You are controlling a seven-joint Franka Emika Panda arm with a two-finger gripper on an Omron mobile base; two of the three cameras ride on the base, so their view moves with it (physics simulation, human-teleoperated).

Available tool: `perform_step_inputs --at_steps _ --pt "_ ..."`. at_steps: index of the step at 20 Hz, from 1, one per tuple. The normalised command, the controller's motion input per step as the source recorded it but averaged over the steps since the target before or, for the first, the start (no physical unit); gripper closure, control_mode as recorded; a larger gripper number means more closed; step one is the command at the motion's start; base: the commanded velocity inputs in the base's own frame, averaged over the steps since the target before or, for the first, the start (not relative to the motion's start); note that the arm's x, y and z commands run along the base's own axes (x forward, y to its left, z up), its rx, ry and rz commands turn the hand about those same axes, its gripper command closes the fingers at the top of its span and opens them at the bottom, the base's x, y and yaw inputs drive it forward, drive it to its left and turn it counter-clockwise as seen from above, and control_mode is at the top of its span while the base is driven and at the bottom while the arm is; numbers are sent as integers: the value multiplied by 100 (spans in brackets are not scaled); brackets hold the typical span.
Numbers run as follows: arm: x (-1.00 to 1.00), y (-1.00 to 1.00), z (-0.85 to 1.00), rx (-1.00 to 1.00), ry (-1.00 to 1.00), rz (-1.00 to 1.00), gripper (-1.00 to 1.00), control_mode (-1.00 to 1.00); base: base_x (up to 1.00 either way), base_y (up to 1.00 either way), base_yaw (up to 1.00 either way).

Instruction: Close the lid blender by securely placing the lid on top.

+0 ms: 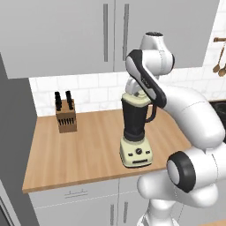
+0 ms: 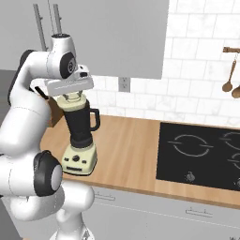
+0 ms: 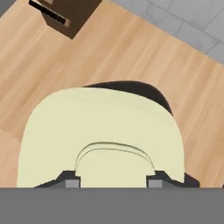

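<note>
The pale cream lid (image 3: 105,127) spreads wide in the hand view, its raised knob caught between my two fingertips (image 3: 72,180). My gripper (image 3: 113,180) is shut on that knob. Behind the lid's far edge peeks the dark rim of the blender (image 3: 151,92). From the base views the lid (image 1: 133,98) sits level at the mouth of the dark tapered jar of the blender (image 1: 134,123), with my gripper (image 1: 138,92) pointing straight down over it. Whether the lid is fully seated I cannot tell. The blender (image 2: 79,124) stands upright on its cream base, handle to the right.
A wooden knife block (image 1: 66,115) stands at the back left of the wooden counter (image 1: 79,150). A black cooktop (image 2: 201,150) lies to the blender's right. Wooden utensils (image 2: 228,79) hang on the tiled wall, and grey wall cabinets (image 1: 106,31) hang close above my arm.
</note>
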Motion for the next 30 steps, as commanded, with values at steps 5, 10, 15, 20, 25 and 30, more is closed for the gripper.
perform_step_inputs --at_steps 5,10,15,20,25,30 --pt "49 0 -18 -1 -7 17 100 -100 0 0 0" --pt "16 0 -18 -1 -14 24 100 -100 0 0 0" --pt "0 0 -34 0 -16 24 100 -100 0 0 0" --pt "0 4 -44 0 -11 17 100 -100 0 0 0" --pt "0 18 -32 0 -1 8 -100 -100 0 0 0" --pt "0 1 -3 0 0 -1 -100 -100 0 0 0"
